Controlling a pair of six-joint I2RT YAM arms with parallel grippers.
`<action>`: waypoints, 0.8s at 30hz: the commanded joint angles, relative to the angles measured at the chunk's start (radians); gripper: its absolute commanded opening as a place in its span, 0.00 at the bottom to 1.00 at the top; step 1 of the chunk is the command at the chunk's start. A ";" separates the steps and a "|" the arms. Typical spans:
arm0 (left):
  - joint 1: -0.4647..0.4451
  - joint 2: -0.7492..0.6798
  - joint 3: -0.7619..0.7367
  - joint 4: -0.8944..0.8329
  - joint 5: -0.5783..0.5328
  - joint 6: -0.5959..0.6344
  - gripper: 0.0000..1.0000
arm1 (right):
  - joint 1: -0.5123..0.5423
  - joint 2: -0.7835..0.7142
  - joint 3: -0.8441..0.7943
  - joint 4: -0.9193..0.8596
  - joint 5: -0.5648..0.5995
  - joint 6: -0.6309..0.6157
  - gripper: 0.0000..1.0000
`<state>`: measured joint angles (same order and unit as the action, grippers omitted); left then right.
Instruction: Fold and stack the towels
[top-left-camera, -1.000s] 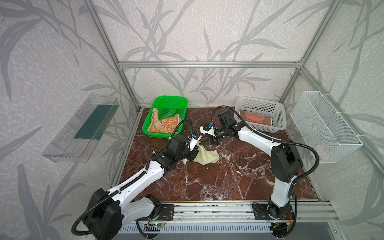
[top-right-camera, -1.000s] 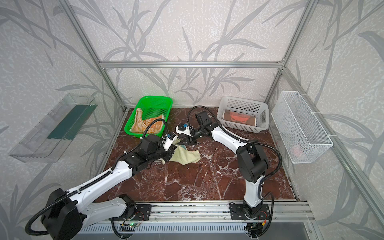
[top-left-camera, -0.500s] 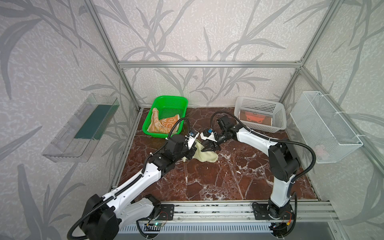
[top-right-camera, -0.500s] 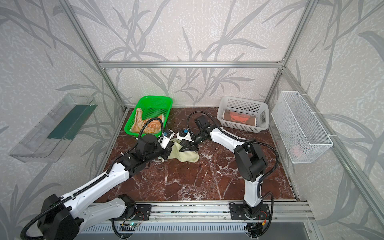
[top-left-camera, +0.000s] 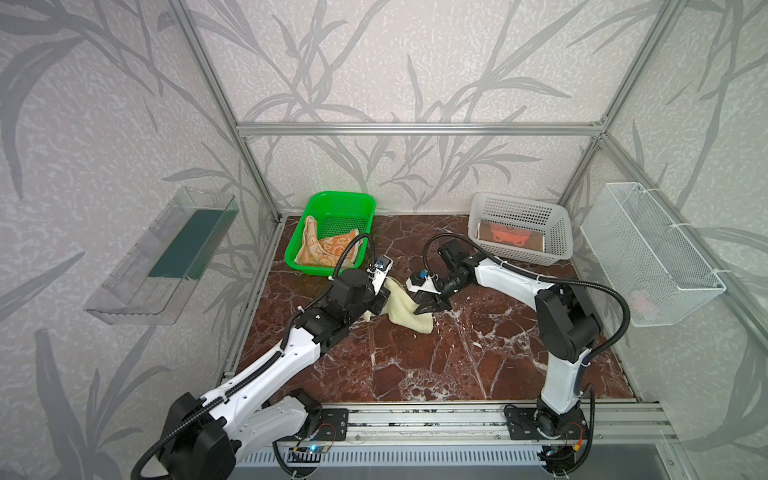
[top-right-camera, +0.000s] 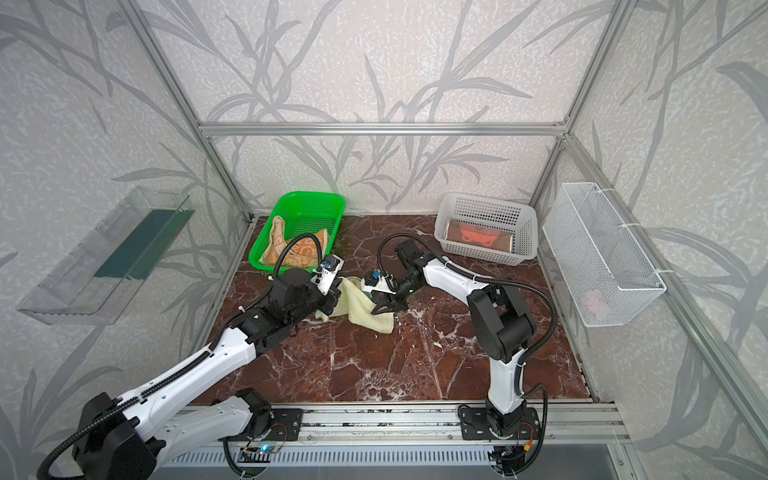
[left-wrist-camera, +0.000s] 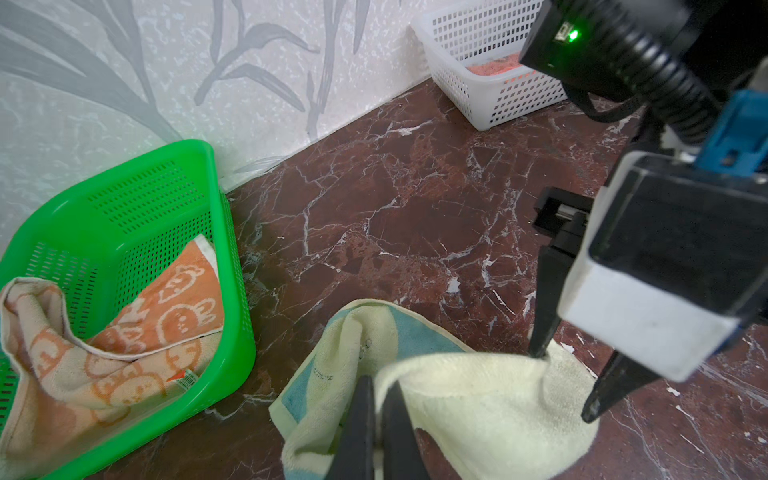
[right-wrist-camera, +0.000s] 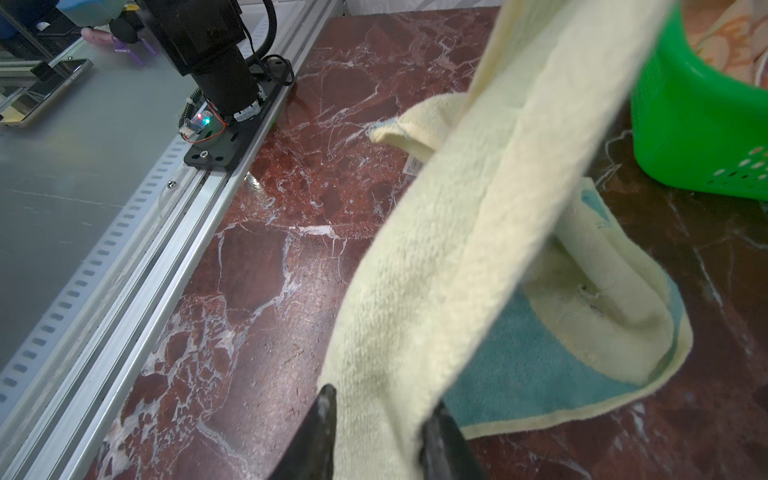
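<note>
The left pincer (left-wrist-camera: 379, 399) is clamped tight on a bunched edge of the pale yellow towel (left-wrist-camera: 478, 395), its two fingers pressed together with cloth pinched between them. Just beside it and facing it, the right pincer (right-wrist-camera: 382, 401) has its fingers standing partway apart, with a thick fold of the same towel filling the gap. It is still closing on that fold, and the cloth hides the inner faces of the fingers. Seen from the left wrist, one of its tips digs into the top of the cloth and the other sits at the cloth's outer edge.

In both top views the towel (top-left-camera: 409, 320) forms a short raised span between the two pincers. The rest droops onto the dark red marble counter (top-left-camera: 436, 365), where a lower flap lies flat and shows a teal patch.

Near the left pincer, at the back left of the counter, stands a green basket (top-left-camera: 353, 212). The orange-cream towel (top-left-camera: 328, 249) with small cartoon faces is crumpled inside it, one end propped against the wall. Well apart, at the back right, a white basket (top-left-camera: 519, 208) holds the salmon-orange towel (top-left-camera: 509, 237), lying flat.
</note>
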<state>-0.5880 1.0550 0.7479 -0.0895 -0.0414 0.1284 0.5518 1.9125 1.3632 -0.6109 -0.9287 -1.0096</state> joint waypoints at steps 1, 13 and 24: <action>0.004 -0.021 0.022 0.017 -0.038 0.005 0.00 | -0.005 -0.034 -0.016 -0.052 0.020 -0.021 0.33; 0.013 -0.032 0.008 0.011 -0.093 -0.004 0.00 | -0.015 -0.016 -0.006 -0.126 0.126 -0.023 0.30; 0.030 -0.033 0.001 0.006 -0.108 -0.013 0.00 | -0.016 0.004 0.006 -0.153 0.152 -0.008 0.26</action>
<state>-0.5648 1.0393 0.7479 -0.0906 -0.1310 0.1200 0.5404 1.9125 1.3491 -0.7280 -0.7918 -1.0214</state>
